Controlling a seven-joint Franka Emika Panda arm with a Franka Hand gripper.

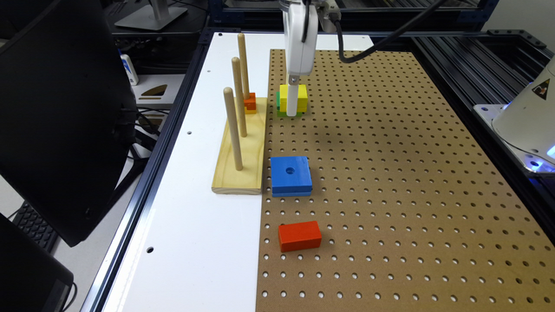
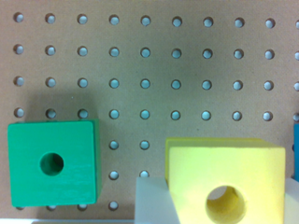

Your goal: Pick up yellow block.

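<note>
Exterior view: the arm hangs straight down from above, its white wrist body vertical over the far part of the pegboard tabletop (image 1: 390,173). The jaws (image 1: 294,108) are down at the level of the yellow block (image 1: 301,96), a white finger crossing the block's near face. The block looks a little raised, with the green block (image 1: 280,108) peeking out to the left of it. Judging by that, the grasp is made and the lift has begun or is about to; raising it clear is what remains. On the side of the jaws toward the wooden peg stand (image 1: 240,164) a small orange-and-yellow piece (image 1: 249,103) sits by the farthest peg. Nearer the camera, well apart from the jaws, lie the blue block (image 1: 291,175) and the red block (image 1: 300,236).

Wrist view: the yellow block (image 2: 233,177) looms large and close between the jaws, one white finger (image 2: 152,200) pressed against its side, so the jaws appear closed on it. The green block (image 2: 51,163) lies flat on the tabletop (image 2: 187,70) beside it, apart and looking farther from the camera, which supports the judgement that the yellow one is already off the board.
</note>
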